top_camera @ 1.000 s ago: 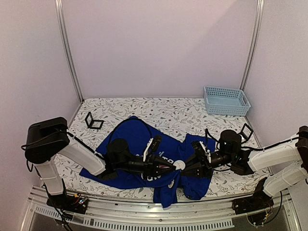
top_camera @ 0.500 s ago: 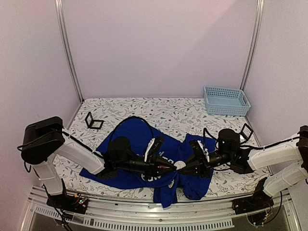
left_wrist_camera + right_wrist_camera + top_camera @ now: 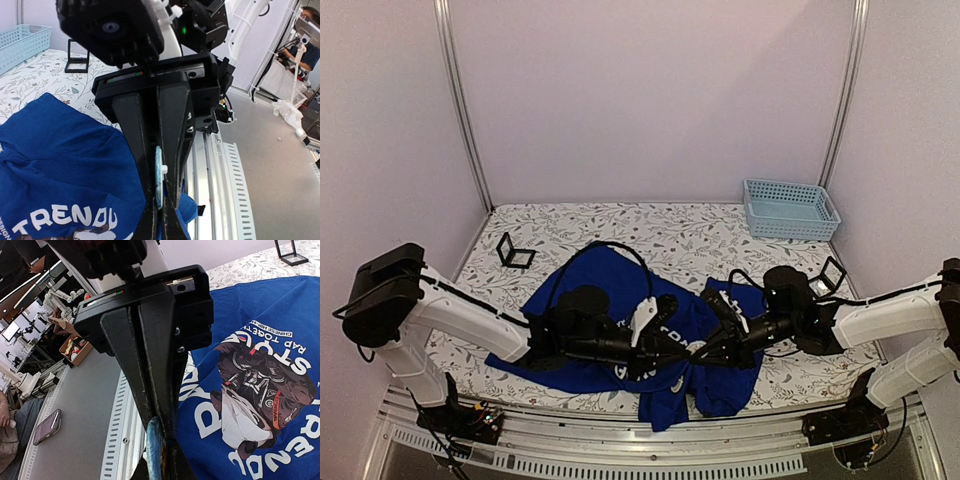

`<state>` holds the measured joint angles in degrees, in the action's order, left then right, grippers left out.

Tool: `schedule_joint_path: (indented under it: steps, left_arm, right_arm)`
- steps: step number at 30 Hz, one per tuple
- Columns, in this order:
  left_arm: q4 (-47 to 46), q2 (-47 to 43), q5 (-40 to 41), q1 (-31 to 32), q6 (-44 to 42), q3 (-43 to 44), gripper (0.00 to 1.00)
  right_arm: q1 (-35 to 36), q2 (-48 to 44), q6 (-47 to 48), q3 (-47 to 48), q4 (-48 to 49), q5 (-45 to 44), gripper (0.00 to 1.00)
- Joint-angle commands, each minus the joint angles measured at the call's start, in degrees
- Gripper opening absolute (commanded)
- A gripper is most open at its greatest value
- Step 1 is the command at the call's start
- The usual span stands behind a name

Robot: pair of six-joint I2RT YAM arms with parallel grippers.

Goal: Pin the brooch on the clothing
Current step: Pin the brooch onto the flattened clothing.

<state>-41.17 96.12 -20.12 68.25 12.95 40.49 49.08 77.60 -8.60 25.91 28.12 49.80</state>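
We see the royal-blue T-shirt (image 3: 590,290) lying crumpled, with the flowered table (image 3: 650,225) spread beneath it. Over the shirt's near right part, the two grippers meet tip to tip. The left gripper (image 3: 160,222) is fully closed, its fingers pinching the brooch (image 3: 158,176), a thin pale disc seen edge-on, just above the shirt's white lettering (image 3: 65,220). The right gripper (image 3: 161,447) has its jaws nearly together on a thin bluish edge, seemingly the same brooch, beside the shirt's round print (image 3: 255,385).
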Motion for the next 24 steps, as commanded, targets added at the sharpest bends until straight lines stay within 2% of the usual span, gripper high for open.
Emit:
schedule_joint_path:
  steps: [1, 15, 24]
  left_arm:
    - [3.61, -0.23, 1.52, 4.27, -5.54, 3.45, 0.0]
    - [-0.83, -2.56, 7.94, 5.03, -2.8, 0.12, 0.0]
    - [-1.63, -3.47, 9.48, 4.97, -2.25, -0.78, 0.0]
  right_arm:
    - [0.35, -0.47, -4.32, 4.42, 4.23, -3.64, 0.07]
    - [0.23, -4.08, -11.91, 1.36, 6.71, -15.73, 0.11]
    - [0.23, -5.96, -15.1, 0.04, 7.79, -20.01, 0.11]
